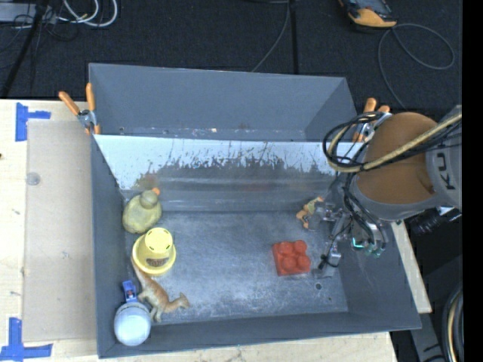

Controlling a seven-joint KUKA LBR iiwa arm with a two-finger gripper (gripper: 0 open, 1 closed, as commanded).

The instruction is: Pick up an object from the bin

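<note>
My gripper hangs low at the right side of the bin, just right of a red knobbly block that lies on the floor. The block sits beside the gripper, not inside it. A small tan and orange toy lies a little behind the gripper, near the back wall.
Along the left wall lie a pale yellow-green duck-shaped toy, a yellow round cup, a tan animal figure and a white bottle with a blue cap. The arm with its orange cover and cables stands over the right rim.
</note>
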